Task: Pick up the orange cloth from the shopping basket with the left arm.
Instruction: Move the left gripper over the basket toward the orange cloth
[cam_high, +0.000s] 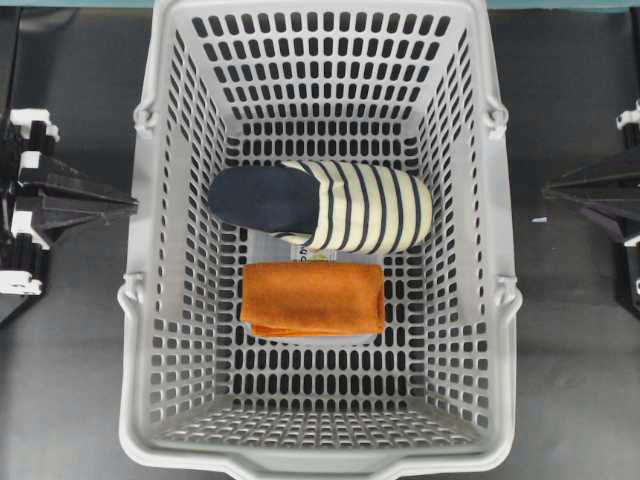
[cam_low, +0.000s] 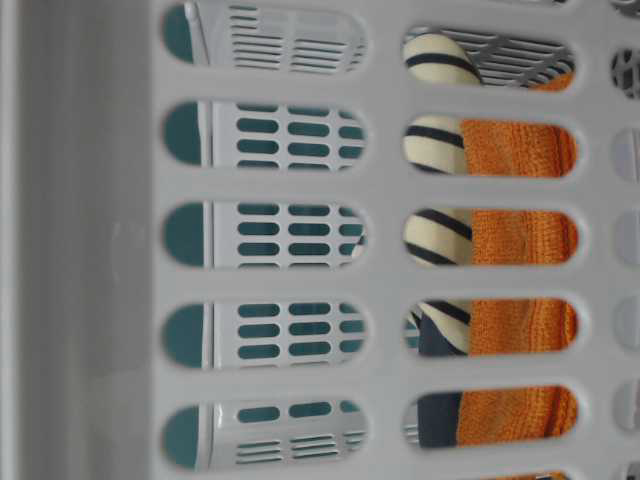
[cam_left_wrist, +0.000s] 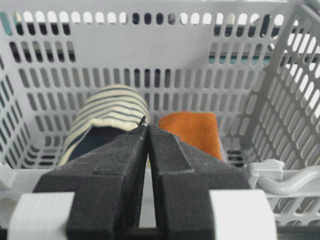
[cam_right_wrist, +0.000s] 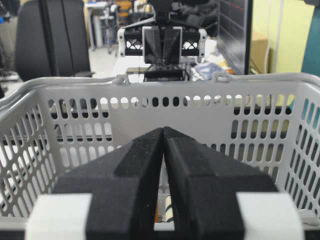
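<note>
I counted one shopping basket (cam_high: 150, 250) in front of me, and inside it lay one orange cloth (cam_high: 313, 297) and one striped slipper (cam_high: 325, 205), two soft things in all. My own grippers numbered two, the left gripper (cam_high: 128, 203) and the right gripper (cam_high: 552, 188).

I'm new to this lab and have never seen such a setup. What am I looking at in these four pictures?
Two robot arms face a grey shopping basket. The overhead picture shows the left gripper and right gripper outside it, both shut and holding nothing. Inside lie an orange cloth and, close to it, a striped slipper. One picture peers sideways through the basket wall from table level. The other two come from cameras on each wrist, looking along the closed fingers.
</note>
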